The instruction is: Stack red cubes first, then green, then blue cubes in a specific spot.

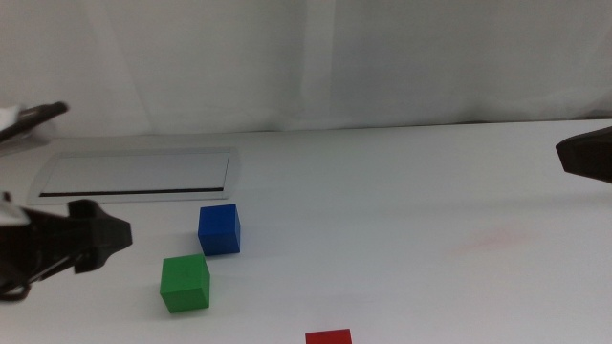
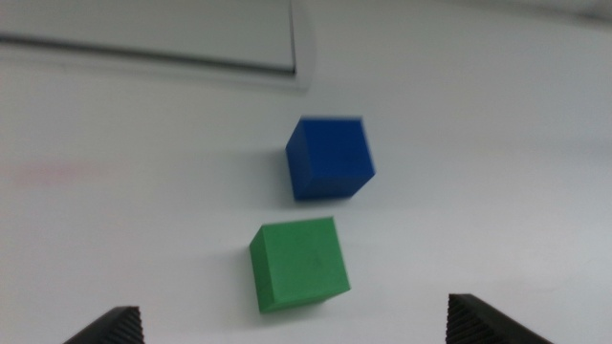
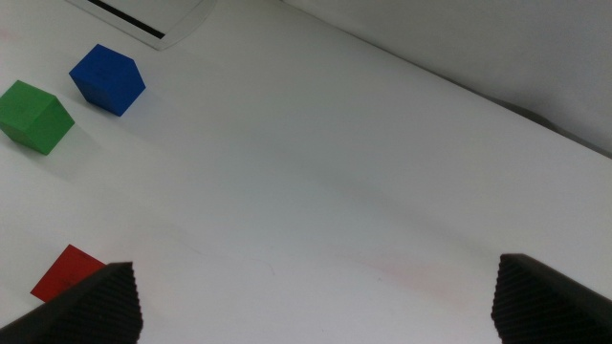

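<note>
- Plain white table (image 1: 402,191) with a white curtain-like backdrop (image 1: 316,57) behind it, plus a flat grey-white panel (image 1: 139,172) lying on the table toward the far left. Pretty bare setup.
- The red cube (image 1: 329,336) sits right at the near edge of the middle view, only its top showing. It's well apart from the other two cubes and nothing is stacked yet, so we'd say the job hasn't really started.
- The green cube (image 1: 185,283) and blue cube (image 1: 219,229) are near each other left of centre, blue a bit further back, with a small gap between them, not touching.
- Our left hand (image 1: 100,236) hovers just left of the green and blue cubes, jaws spread wide in its wrist view, holding nothing.
- Our right hand (image 1: 585,153) waits at the right edge, well away from everything, jaws also wide apart and empty. Its wrist cam catches the red cube (image 3: 67,272) near one jaw tip.
- Handling guess: the cubes look solid, stiff and light, with matte faces that shouldn't be slippery. No real worry about crushing them.
- Where we'd grab: two opposite flat side faces, jaws square to them, around mid-height or a little above. The green one sits slightly rotated, so the wrist would need to turn to match.
</note>
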You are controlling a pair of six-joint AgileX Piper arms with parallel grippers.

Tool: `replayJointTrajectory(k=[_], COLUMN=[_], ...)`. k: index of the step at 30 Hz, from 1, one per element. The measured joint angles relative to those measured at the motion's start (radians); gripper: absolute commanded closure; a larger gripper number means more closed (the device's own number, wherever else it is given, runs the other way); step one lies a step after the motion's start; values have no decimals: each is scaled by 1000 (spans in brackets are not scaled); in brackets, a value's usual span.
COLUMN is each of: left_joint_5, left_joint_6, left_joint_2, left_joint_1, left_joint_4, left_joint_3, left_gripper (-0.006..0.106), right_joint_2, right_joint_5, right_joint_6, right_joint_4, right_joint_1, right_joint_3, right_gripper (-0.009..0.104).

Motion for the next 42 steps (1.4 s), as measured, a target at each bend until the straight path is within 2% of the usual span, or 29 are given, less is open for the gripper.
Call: replayJointTrajectory(k=[5,8,11,12,14,17,25,42], left_joint_5=[39,41,41,41,41,42,-3,-119], left_joint_6=[-5,-65,-189,-308,-419,-556,-662,-743], left_joint_2=[175,270,354,408,459,523,653,700], left_joint_1=[-37,-114,-209,-269,-326,-377,-387,-387], left_joint_4=[0,42,144,251,361,438,444,446], left_joint_3=[-73,-109,-142,-160,-170,-174,-174,-174], left_gripper=[22,22,22,22,22,22,22,22], right_joint_2=[0,0,0,0,0,0,0,0], right_joint_5=[-2,-2,-2,-2,-2,-2,-2,-2], right_joint_6=[0,0,0,0,0,0,0,0], right_joint_4=[2,2,2,2,2,2,2,7], right_joint_1=[0,0,0,0,0,0,0,0], right_joint_3=[0,0,0,0,0,0,0,0], right_gripper=[-7,-7,-7,-7,-7,-7,-7,-7])
